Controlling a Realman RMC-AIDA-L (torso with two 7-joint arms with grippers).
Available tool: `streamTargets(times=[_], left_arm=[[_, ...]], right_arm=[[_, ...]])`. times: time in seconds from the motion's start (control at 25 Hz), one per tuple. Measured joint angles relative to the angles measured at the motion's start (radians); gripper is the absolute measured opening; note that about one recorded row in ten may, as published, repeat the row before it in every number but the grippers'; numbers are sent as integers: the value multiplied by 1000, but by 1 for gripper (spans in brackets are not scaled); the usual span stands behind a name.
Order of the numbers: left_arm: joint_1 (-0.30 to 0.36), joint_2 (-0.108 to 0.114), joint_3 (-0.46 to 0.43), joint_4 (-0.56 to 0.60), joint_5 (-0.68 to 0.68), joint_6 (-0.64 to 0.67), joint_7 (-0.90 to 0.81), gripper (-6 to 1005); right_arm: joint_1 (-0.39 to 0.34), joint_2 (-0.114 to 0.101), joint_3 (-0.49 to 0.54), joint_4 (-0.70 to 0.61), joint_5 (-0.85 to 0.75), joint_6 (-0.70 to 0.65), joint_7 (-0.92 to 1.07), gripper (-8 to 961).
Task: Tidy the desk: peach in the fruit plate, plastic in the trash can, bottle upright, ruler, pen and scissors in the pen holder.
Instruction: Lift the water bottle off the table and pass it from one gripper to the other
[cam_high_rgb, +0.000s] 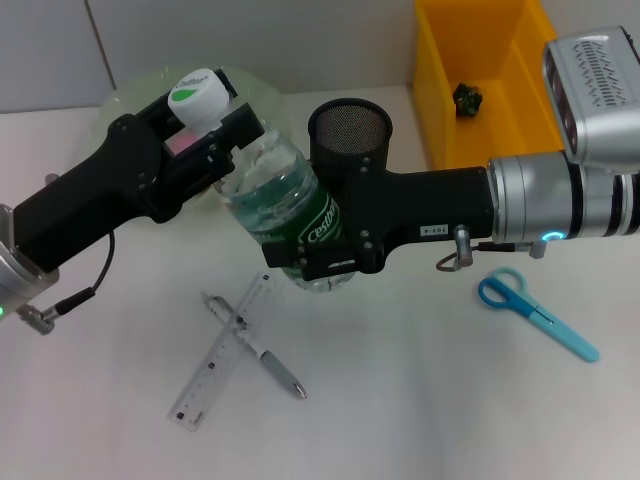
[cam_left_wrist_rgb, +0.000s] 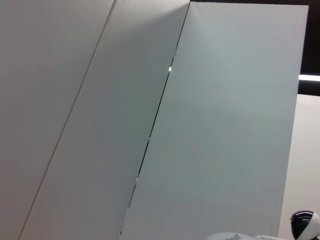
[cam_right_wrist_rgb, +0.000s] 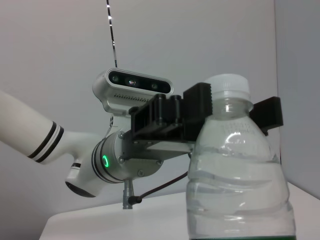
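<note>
The bottle (cam_high_rgb: 280, 205), clear with a green label and white cap, is held tilted over the middle of the desk (cam_high_rgb: 430, 400). My left gripper (cam_high_rgb: 205, 125) is open around its neck just under the cap; its black fingers (cam_right_wrist_rgb: 199, 112) flank the neck in the right wrist view. My right gripper (cam_high_rgb: 300, 258) is shut on the bottle's lower body. The ruler (cam_high_rgb: 222, 352) and pen (cam_high_rgb: 262, 352) lie crossed on the desk in front. The scissors (cam_high_rgb: 537, 312) lie at the right. The pen holder (cam_high_rgb: 350, 128) stands behind the bottle. The peach is hidden.
The yellow trash can (cam_high_rgb: 440, 110) stands at the back right with a small dark object (cam_high_rgb: 466, 97) inside. The pale green fruit plate (cam_high_rgb: 135, 92) sits at the back left, mostly behind my left arm. Both forearms reach in from opposite sides above the desk's middle.
</note>
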Motion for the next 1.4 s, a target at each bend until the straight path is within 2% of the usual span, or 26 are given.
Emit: streamTargets(times=[0.48, 1.4], left_arm=[[-1, 0, 6, 0, 0, 9, 0, 492], [3, 2, 6, 0, -8, 11, 8, 439]], right_arm=[[-4, 0, -1, -2, 0, -3, 1, 801], [1, -2, -1, -9, 0, -15, 39, 806]])
